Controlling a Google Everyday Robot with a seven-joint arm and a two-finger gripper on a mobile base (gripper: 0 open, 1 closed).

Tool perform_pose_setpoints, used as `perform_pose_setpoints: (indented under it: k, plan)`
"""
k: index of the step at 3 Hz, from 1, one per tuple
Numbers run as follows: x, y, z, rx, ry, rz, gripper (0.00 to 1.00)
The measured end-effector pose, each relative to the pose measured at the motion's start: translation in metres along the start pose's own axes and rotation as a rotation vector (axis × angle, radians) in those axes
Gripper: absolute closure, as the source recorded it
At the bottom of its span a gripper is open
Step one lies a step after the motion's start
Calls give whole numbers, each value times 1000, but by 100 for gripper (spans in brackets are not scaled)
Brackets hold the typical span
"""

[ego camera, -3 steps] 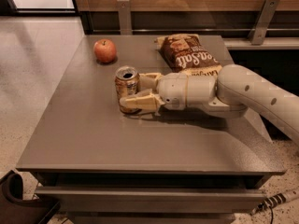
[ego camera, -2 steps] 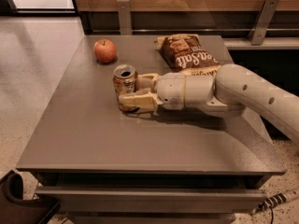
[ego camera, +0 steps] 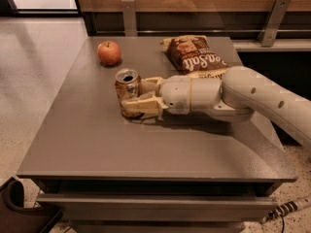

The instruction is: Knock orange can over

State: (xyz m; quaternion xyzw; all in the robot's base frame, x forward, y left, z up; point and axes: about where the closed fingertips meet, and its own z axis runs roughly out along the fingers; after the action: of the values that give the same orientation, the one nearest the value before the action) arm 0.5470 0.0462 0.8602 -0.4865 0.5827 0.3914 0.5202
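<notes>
Broadly, from largest to smallest, with the can last:

1. A grey table (ego camera: 97, 144) takes up most of the view. The orange can (ego camera: 127, 84) stands on it, left of the middle and nearer the far edge than the near one.
2. A pale robot arm (ego camera: 262, 93) reaches in from the right of the can. It lies low over the tabletop, with its thick rounded wrist section pointing at the can.
3. A brown chip bag (ego camera: 194, 55) lies flat on the table, behind the can and to its right. It is well apart from the can, and the arm covers its near corner.
4. The gripper (ego camera: 137, 95) is at the end of the arm, right up against the can's right side.
   - Its fingers are on either side of the can rather than pressed together.
   - The near finger (ego camera: 141, 105) crosses in front of the can's lower part.
   - The far finger (ego camera: 149, 84) sits by the can's upper right side.
   - The can is between the two tips, but I cannot tell whether they are squeezing it.
5. A red-orange apple (ego camera: 109, 53) sits behind the can and a little to its left. It is near the can but does not touch it.
6. The can is the second smallest thing here.
   - It is upright on its base.
   - Its silver top and dark opening face up.
   - Its lower front is partly hidden by the near finger.
</notes>
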Motion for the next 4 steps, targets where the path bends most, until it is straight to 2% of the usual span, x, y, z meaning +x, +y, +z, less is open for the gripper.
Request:
perform_pose_setpoints:
  k: [1,2,4]
  plan:
    - [0,0,0,0,0,0,100]
    - [-11,2,1,-13,128,-29,100]
    - [-32,1,-12,2,443,-100,100]
